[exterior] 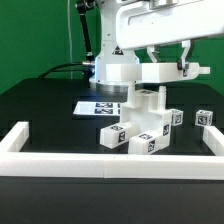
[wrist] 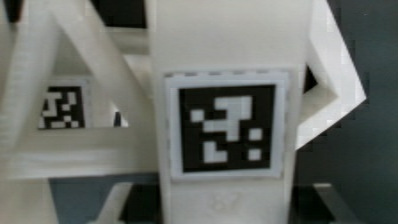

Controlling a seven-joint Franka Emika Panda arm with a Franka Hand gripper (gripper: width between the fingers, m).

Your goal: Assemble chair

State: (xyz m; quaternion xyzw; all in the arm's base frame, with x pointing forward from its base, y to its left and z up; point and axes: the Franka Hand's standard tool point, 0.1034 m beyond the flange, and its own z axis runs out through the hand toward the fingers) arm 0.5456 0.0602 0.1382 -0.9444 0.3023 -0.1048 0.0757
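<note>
The chair is a cluster of matte white blocky parts with black-and-white tags, standing mid-table. My gripper reaches down onto its top and is shut on a level white bar of the chair. In the wrist view that bar fills the middle, with a large tag on its face, and runs down between the jaws of my gripper. Beside it stand slanted white chair pieces, one with a smaller tag. The fingers themselves are dark and blurred at the picture's edge.
Two small tagged white parts lie toward the exterior view's right. The marker board lies flat behind the chair. White border rails frame the black table at the front and both sides.
</note>
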